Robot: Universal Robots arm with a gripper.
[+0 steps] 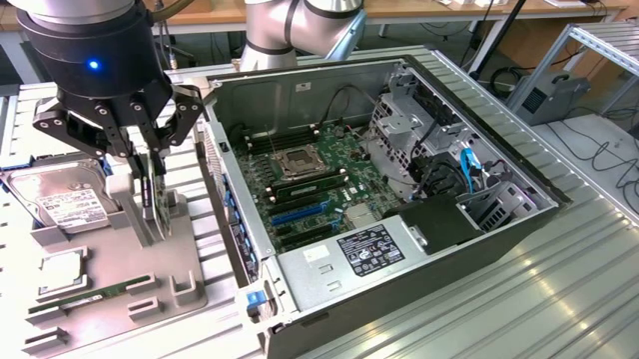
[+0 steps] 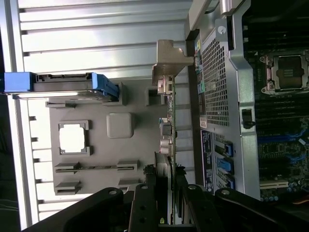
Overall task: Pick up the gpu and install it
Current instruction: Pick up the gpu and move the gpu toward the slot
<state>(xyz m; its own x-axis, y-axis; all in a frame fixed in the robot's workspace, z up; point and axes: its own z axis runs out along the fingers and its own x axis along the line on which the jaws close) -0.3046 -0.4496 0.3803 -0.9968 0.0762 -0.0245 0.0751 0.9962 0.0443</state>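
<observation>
Exterior view, gripper [image 1: 146,166] clasping gpu [image 1: 159,200] — partly hidden

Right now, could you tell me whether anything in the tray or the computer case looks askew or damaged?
Nothing stands out. The gpu stands on edge in its slot of the grey tray, the gripper at its top; hard drive and memory stick lie squarely in theirs.

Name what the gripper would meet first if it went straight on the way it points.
The gpu: the gripper is closed on its top edge as the card stands upright in the grey holder tray. Pushed further down, the card would likely bear on that tray.
</observation>
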